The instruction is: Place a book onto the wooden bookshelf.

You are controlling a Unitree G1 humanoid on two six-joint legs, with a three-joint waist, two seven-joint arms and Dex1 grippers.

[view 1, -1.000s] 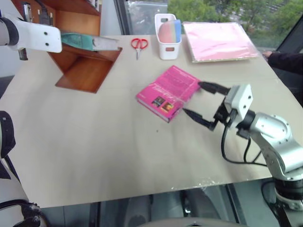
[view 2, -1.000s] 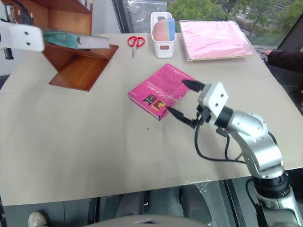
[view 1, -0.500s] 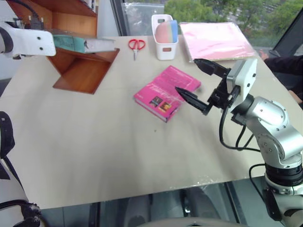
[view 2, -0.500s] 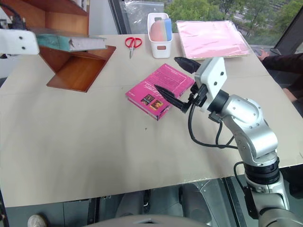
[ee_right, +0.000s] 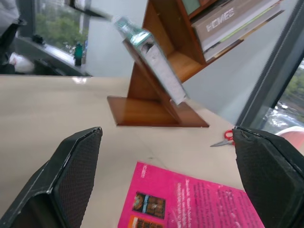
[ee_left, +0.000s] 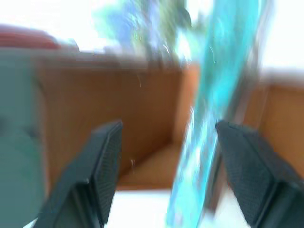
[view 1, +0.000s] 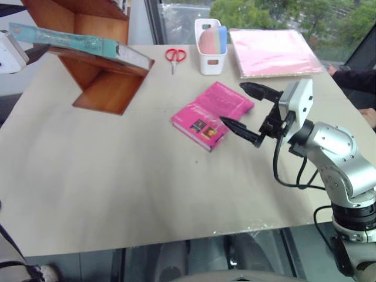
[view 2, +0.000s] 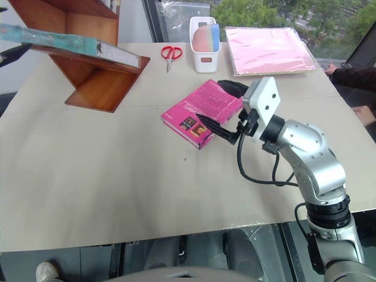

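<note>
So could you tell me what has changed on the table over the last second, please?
The left claw has opened and let go of the teal book, which now lies on the wooden bookshelf's slanted board. The right claw, open, rose over the pink book. Scissors and white bin stayed put.

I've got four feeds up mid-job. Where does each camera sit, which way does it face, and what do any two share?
Left eye and right eye views: head camera, facing forward and down over the beige table; the open right gripper hovers by the bright pink book.
Left wrist view: on the left arm, facing the reddish-brown wooden bookshelf and the thick teal-green book between its own spread fingers.
Right wrist view: on the right arm, facing across the table; its own fingers show.
Shared: both wrist views and the head views show the teal-green book lying on the bookshelf's slanted board.
</note>
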